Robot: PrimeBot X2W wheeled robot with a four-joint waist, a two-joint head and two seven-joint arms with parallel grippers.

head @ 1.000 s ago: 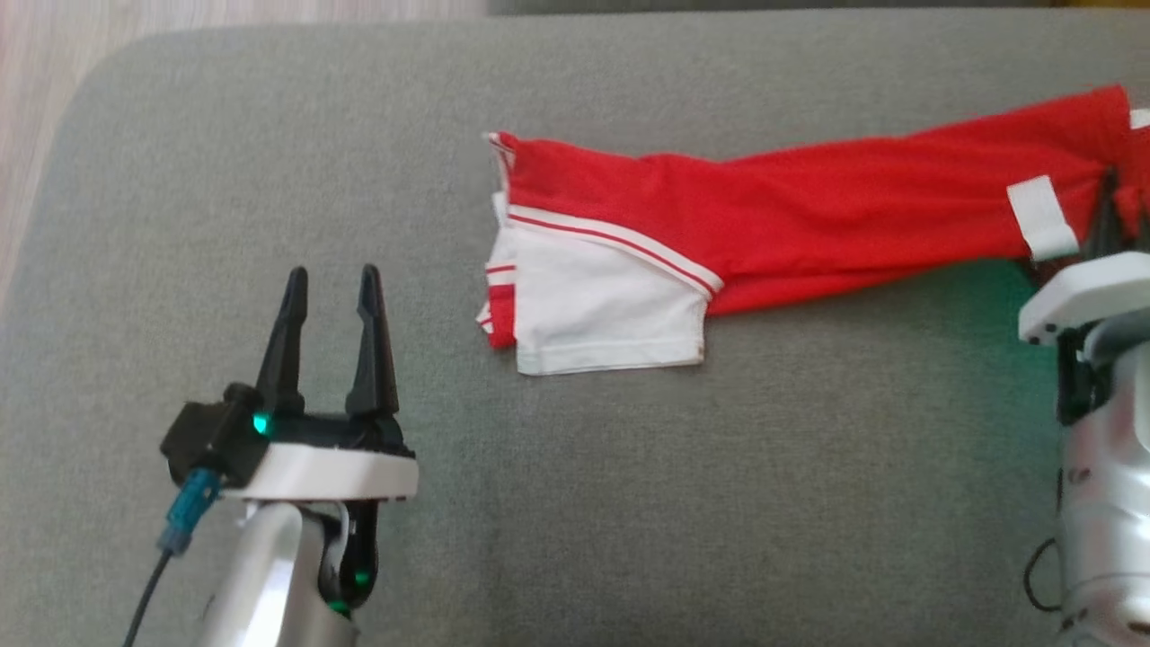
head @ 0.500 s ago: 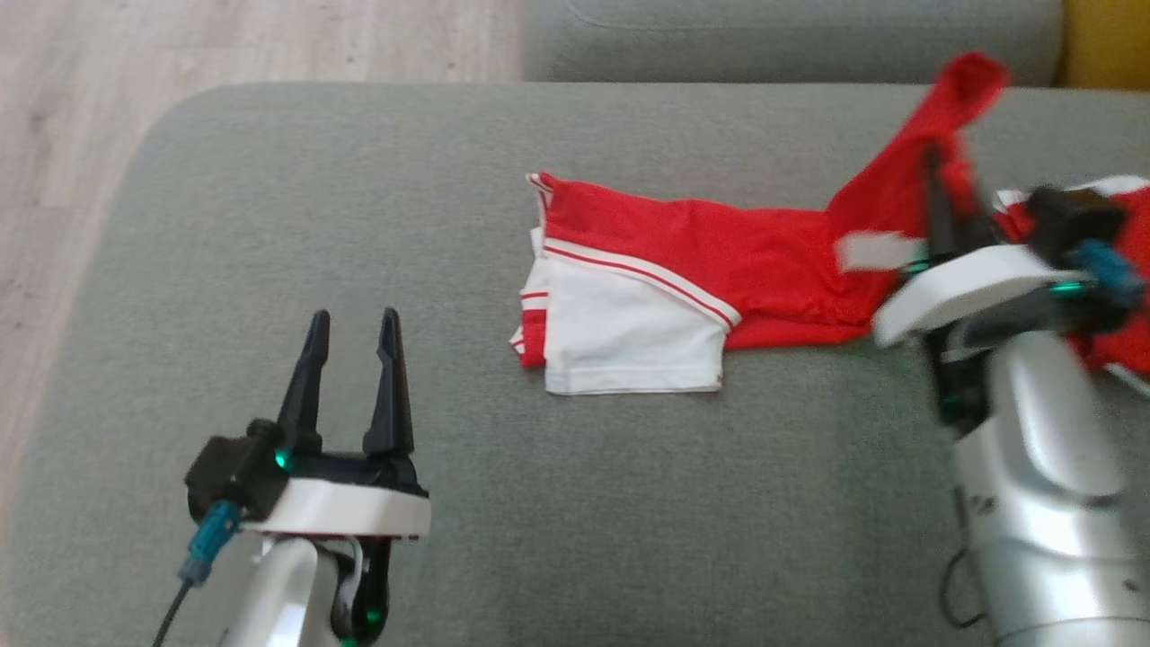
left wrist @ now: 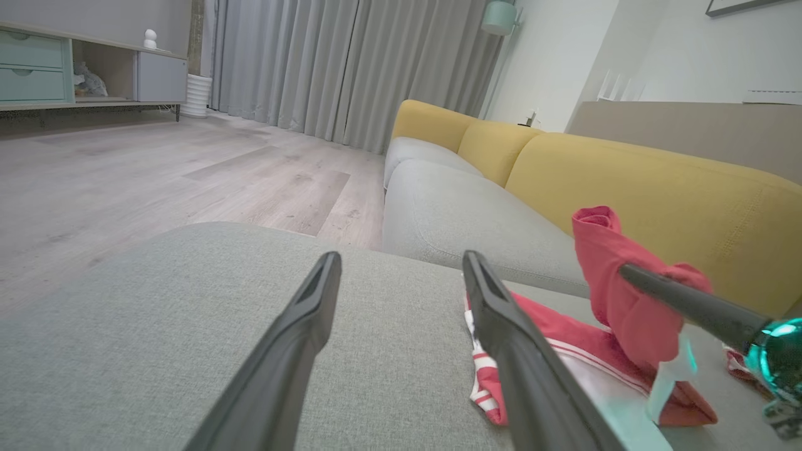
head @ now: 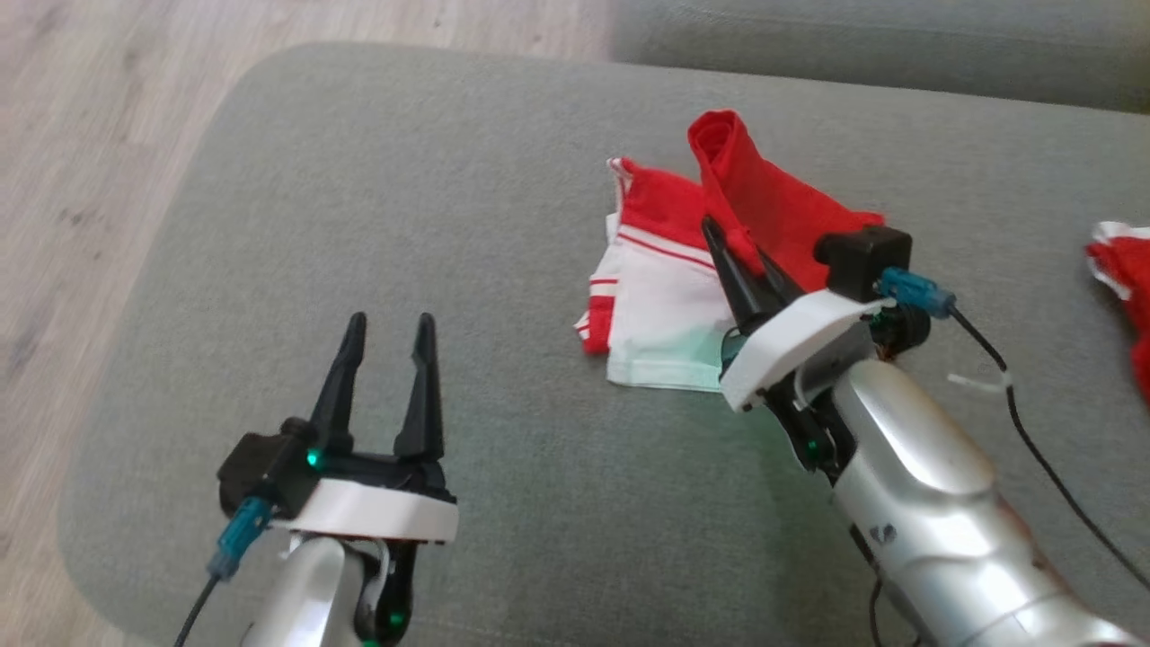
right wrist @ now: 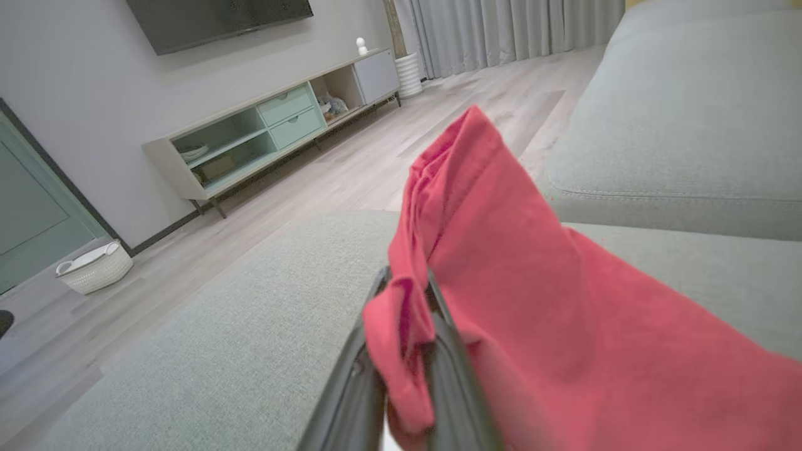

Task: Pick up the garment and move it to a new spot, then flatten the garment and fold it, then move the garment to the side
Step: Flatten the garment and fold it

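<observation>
The garment (head: 669,288), red with white panels and red stripes, lies on the grey cushion (head: 503,216) right of centre. My right gripper (head: 719,238) is shut on its red end and holds that end folded back over the white part, standing up in a peak. The right wrist view has red cloth (right wrist: 501,300) pinched between the fingers (right wrist: 451,388) and draped to the right. My left gripper (head: 388,322) hovers open over bare cushion at the lower left, apart from the garment. Its two fingers (left wrist: 294,332) frame bare cushion, with the garment (left wrist: 564,363) and the right gripper's finger (left wrist: 683,304) to the right.
Another piece of red and white cloth (head: 1123,279) lies at the cushion's right edge. Wooden floor (head: 81,162) runs along the left. A grey seat (left wrist: 463,219) with yellow backrest (left wrist: 639,181) stands behind. A low cabinet (right wrist: 276,131) and a white basket (right wrist: 94,266) stand by the wall.
My right gripper has swung left with the garment's red end, folding it back over the white part. The camera view has shifted. The left gripper stays open in place.
</observation>
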